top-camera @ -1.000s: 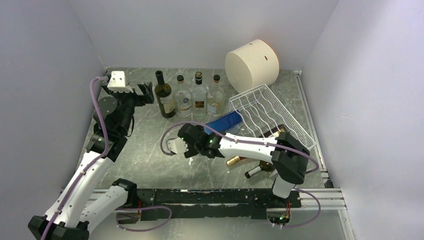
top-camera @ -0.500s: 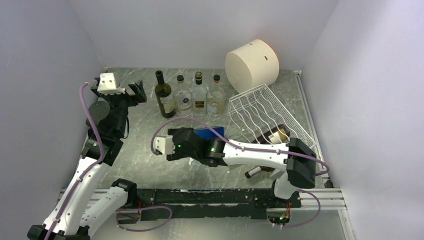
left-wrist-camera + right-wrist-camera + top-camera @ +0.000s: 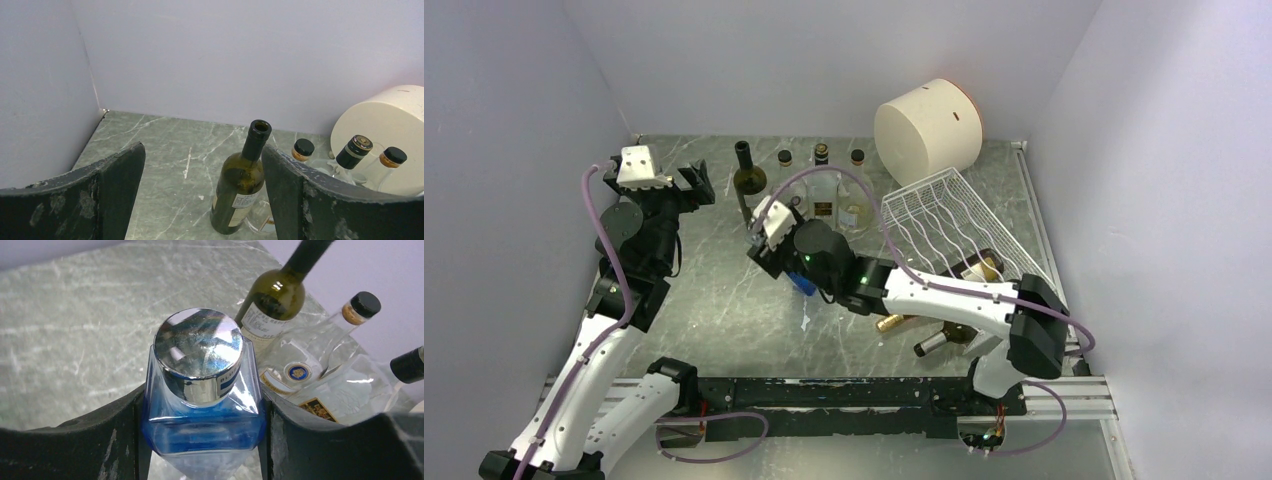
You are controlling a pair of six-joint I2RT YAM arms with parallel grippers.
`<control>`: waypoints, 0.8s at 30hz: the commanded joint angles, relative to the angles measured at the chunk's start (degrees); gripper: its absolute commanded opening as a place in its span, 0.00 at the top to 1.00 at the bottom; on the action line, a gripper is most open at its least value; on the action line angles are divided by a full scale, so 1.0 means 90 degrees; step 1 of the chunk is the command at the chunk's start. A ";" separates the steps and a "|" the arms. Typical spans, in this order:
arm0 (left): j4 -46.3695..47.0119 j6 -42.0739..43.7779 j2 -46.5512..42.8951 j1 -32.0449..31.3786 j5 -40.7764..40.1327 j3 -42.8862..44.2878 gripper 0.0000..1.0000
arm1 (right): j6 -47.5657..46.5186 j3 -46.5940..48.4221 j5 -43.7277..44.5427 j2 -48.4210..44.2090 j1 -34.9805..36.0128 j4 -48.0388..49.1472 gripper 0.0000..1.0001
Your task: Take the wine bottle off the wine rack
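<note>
The white wire wine rack (image 3: 959,222) stands tilted at the right. A dark bottle (image 3: 980,268) lies at its near edge, and another dark bottle (image 3: 940,340) lies on the table in front of it. My right gripper (image 3: 799,272) is left of the rack and shut on a blue square glass bottle (image 3: 804,284). In the right wrist view the blue bottle (image 3: 202,425) with its silver cap sits between the fingers of the right gripper (image 3: 202,445). My left gripper (image 3: 696,186) is open and empty, left of a standing dark green bottle (image 3: 746,180), which also shows in the left wrist view (image 3: 240,185).
Three clear bottles (image 3: 822,190) stand in a row beside the green one at the back. A big cream cylinder (image 3: 927,125) lies behind the rack. A gold-capped bottle neck (image 3: 890,322) shows under my right arm. Grey walls close three sides.
My right arm has swung the blue bottle left, away from the rack, then back toward the row of standing bottles. My left gripper drew slightly left, then held still.
</note>
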 commanded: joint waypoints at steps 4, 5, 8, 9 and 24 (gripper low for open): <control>0.0081 0.0026 -0.0060 0.0054 -0.0154 0.0071 0.11 | 0.1190 0.0853 0.0175 0.0506 -0.0415 0.2059 1.00; 0.0078 0.0026 -0.0065 0.0059 -0.0169 0.0075 0.11 | 0.1254 0.0986 0.0172 0.0653 -0.0448 0.2105 1.00; 0.0073 0.0027 -0.0066 0.0069 -0.0190 0.0079 0.11 | 0.1528 0.1301 0.0010 0.1059 -0.0666 0.2318 1.00; 0.0079 0.0027 -0.0082 0.0078 -0.0200 0.0075 0.11 | 0.1596 0.1393 0.0024 0.1181 -0.0716 0.2403 1.00; 0.0099 -0.0071 -0.0189 0.0368 -0.0290 0.0038 0.11 | 0.1662 0.2885 -0.0023 0.2787 -0.1103 0.2665 1.00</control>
